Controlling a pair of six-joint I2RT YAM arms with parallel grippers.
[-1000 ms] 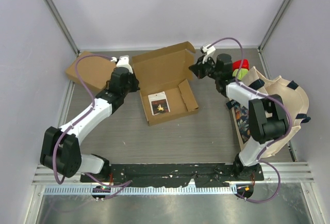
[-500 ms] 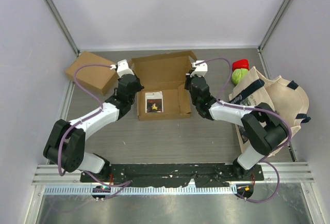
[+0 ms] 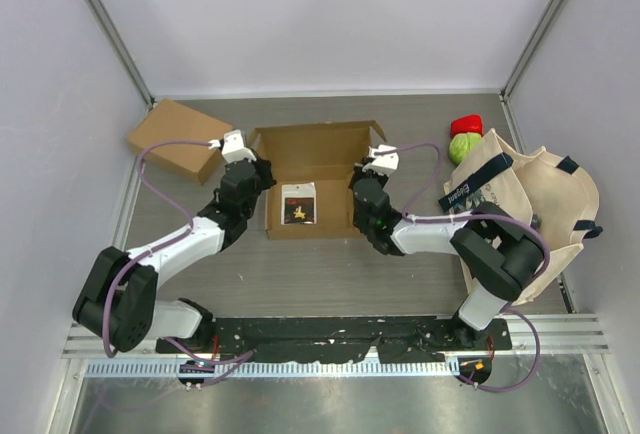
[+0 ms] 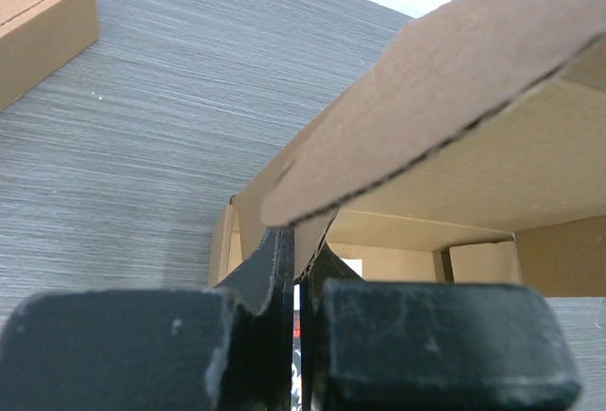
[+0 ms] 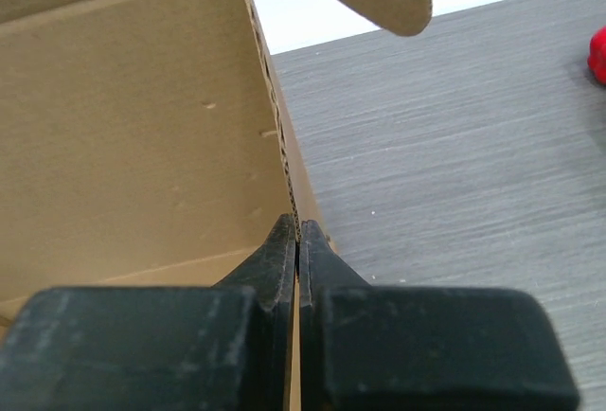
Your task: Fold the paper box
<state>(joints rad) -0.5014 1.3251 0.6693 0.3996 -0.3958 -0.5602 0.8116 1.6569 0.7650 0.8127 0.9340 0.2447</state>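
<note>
The paper box (image 3: pixel 312 186) lay open at the middle of the bench (image 3: pixel 320 274), between the two arms, with a printed card (image 3: pixel 298 204) flat on its floor. Its lid (image 3: pixel 318 142) was raised at the far edge. The hinge line, and so the long axis of the box, ran across the bench from left to right.

The left side of the raised lid was pinched by the left pincer (image 3: pixel 260 168), whose fingers (image 4: pixel 275 269) were pressed together on the cardboard. In the left wrist view a flap of the lid was seen overhanging them. The right side of the raised lid was pinched in the same way by the right pincer (image 3: pixel 357 172). In the right wrist view its corrugated edge was seen running straight down between the fingertips (image 5: pixel 282 241).

Each arm was thus set at its own end of the box, neither nearer than the other, and the lid was held between both pincers. The lid was judged not yet closed. The coming move would probably require it to be brought toward the near edge, over the card, about that crosswise hinge. This would need to be done evenly at both ends so that the box was not skewed.

Further out, a closed cardboard box (image 3: pixel 175 139) was set at the far left, well apart. At the right lay a tote bag (image 3: pixel 530 194), with a green round object (image 3: pixel 463 147) and a red object (image 3: pixel 465 124) just beyond it.
</note>
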